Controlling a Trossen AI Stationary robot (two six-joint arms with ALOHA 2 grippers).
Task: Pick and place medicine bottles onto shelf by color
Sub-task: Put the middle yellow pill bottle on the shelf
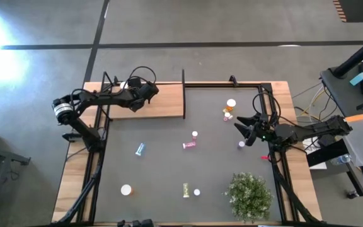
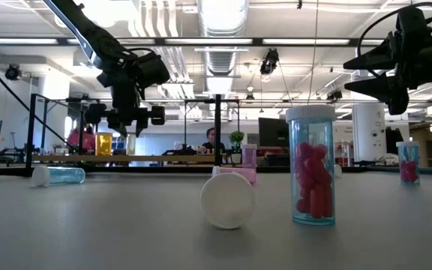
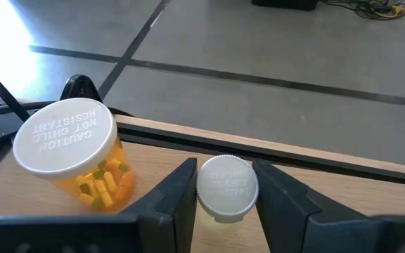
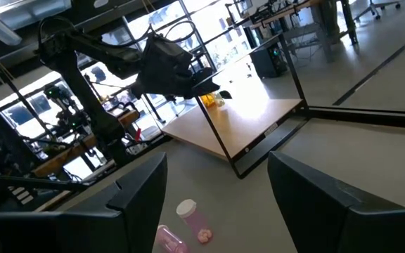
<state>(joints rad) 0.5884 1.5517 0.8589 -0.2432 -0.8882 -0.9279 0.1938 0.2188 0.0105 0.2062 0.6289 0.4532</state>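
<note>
The shelf (image 1: 166,104) is a light wooden board at the table's far left. My left gripper (image 1: 147,92) hovers over it, shut on a small white-capped bottle (image 3: 227,188). A larger orange bottle (image 3: 72,154) stands on the board right beside it. Other medicine bottles lie or stand on the dark mat: a blue one (image 1: 140,149), a pink one (image 1: 189,144), orange ones (image 1: 229,113) and a yellow-green one (image 1: 186,189). My right gripper (image 1: 244,130) hangs open in the air at the table's right, nothing between its fingers (image 4: 139,193). My left gripper pinches the small bottle just below its white cap (image 3: 225,211) between its two fingers (image 3: 181,193). The fingers slant down from the table's left. The bottle is upright, cap up; in the low view its bottom (image 2: 130,152) seems to rest on the board.
A bushy green plant (image 1: 249,195) stands at the near right. A thin black post (image 1: 183,82) rises at the shelf's far right corner. A black frame (image 1: 232,84) runs along the mat's far edge. Loose bottles (image 2: 311,169) dot the middle of the mat.
</note>
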